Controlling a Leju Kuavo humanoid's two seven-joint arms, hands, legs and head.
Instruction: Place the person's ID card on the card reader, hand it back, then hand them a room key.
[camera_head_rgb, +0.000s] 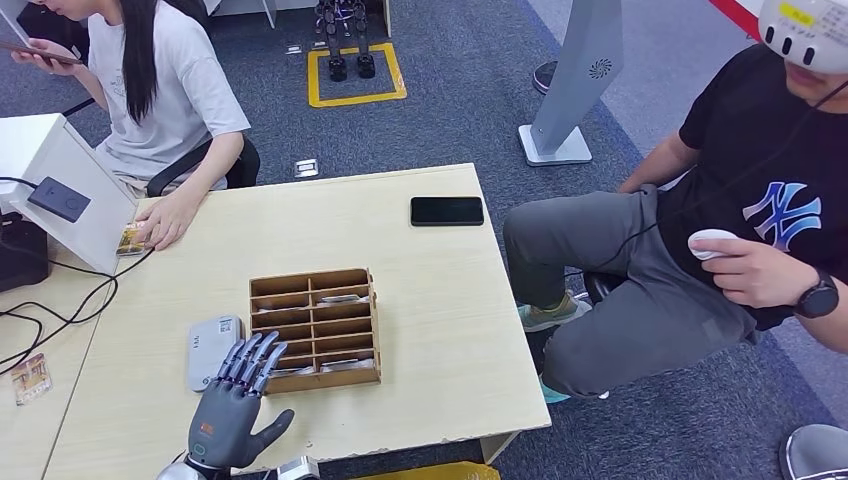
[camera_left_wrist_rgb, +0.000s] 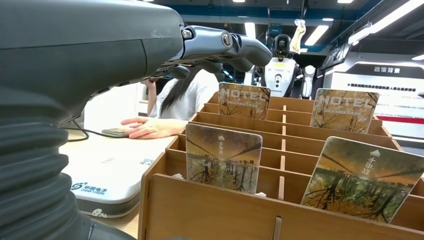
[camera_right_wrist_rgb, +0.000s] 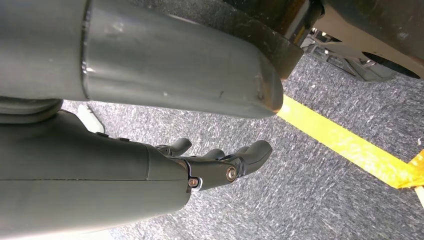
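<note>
Keycards (camera_left_wrist_rgb: 223, 157) stand upright in the slots of the wooden rack (camera_head_rgb: 315, 325) at the near table edge, their top halves clear of the dividers; they look thin, stiff, light and smooth, so pinch one by the exposed top edge across both faces and lift straight up. Left hand (camera_head_rgb: 236, 395) hovers over the rack's near left corner, fingers spread, holding nothing. Right hand (camera_right_wrist_rgb: 220, 157) hangs low over the floor, fingers loosely curled and empty. Card reader (camera_head_rgb: 213, 350) lies just left of the rack. Farther on, the ID card (camera_head_rgb: 131, 239) rests under the person's hand (camera_head_rgb: 168, 217) at the far left. Open tabletop lies between rack and person.
</note>
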